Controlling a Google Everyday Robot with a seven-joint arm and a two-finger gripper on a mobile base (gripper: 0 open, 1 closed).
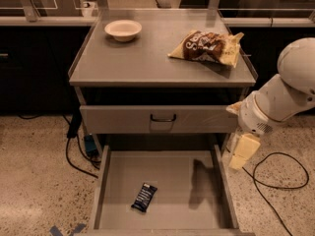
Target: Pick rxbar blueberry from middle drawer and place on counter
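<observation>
Rxbar blueberry (pixel 144 197): lies flat on the floor of the pulled-out drawer, left of centre and near the front edge, turned on a slant, apart from both side walls.

Middle drawer (pixel 167 168): drawn fully out toward the room, its grey floor bare around the bar; a dark shadow (pixel 202 181) falls across its right half.

Gripper (pixel 243 152): cream-coloured, hanging downward outside the cabinet, just beside the drawer's right wall and above the floor, well apart from the bar. Whether its grip is wide or narrow cannot be told from here; it holds nothing that can be seen.

Arm (pixel 280 100): thick white segments reaching in from the right, level with the drawer front.

In the way: the drawer's right wall stands between the gripper and the bar; the closed drawer front (pixel 123 119) with its black handle (pixel 163 118) sits directly above the back of the open drawer.

Counter (pixel 147 58): carries a pale bowl (pixel 123 30) at the back left and a brown-and-yellow chip bag (pixel 206 46) at the back right, lying flat; the front left and front edge are bare grey.

Floor (pixel 39 181): speckled stone; a black cable (pixel 275 181) loops to the right below the arm, more cables (pixel 71 156) trail at the cabinet's left, and blue tape (pixel 64 229) marks the lower left.
</observation>
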